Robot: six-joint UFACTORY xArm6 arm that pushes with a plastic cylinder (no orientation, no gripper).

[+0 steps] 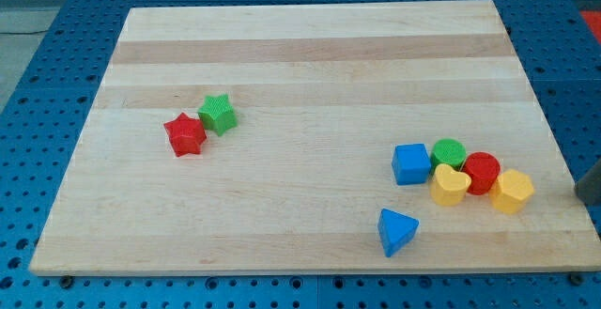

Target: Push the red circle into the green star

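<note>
The red circle [483, 172] lies at the view's lower right, in a cluster between a yellow heart [450, 184] and a yellow hexagon [512, 191], with a green circle [449, 152] just to its upper left. The green star [218, 114] lies at the view's left of centre, touching a red star [185, 134] at its lower left. A dark rod enters at the view's right edge; my tip [582, 194] stands to the right of the yellow hexagon, apart from it.
A blue cube [411, 163] sits at the left end of the cluster. A blue triangle [396, 230] lies below it near the board's bottom edge. The wooden board [310, 55] rests on a blue perforated table.
</note>
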